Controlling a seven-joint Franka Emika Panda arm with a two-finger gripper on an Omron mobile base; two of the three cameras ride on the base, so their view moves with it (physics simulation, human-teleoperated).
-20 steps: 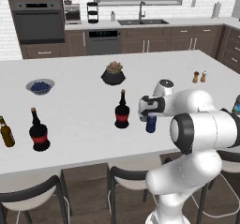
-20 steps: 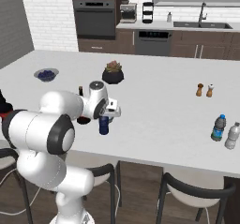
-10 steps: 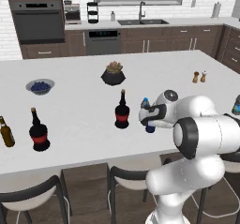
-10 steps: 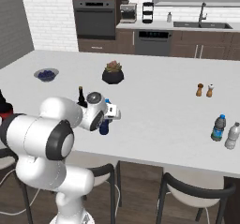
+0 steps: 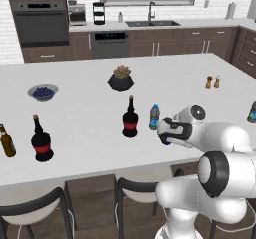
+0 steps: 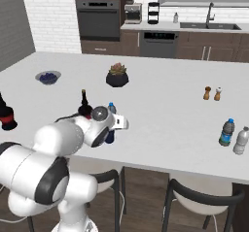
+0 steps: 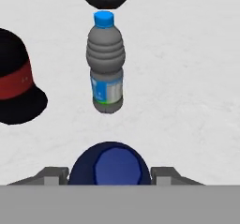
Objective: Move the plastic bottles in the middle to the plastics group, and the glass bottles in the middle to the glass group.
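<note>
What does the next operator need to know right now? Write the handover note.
Hand: shut on the dark blue bottle at the counter's near edge; I cannot tell whether it is lifted.
In the middle: the clear bottle and the black bottle, both upright.
Glass group, far left: second black bottle and amber bottle.
Plastics group: right end of the counter.
Done: nothing delivered yet.
Left: take the dark blue and clear bottles right, and the middle black bottle left.
</note>
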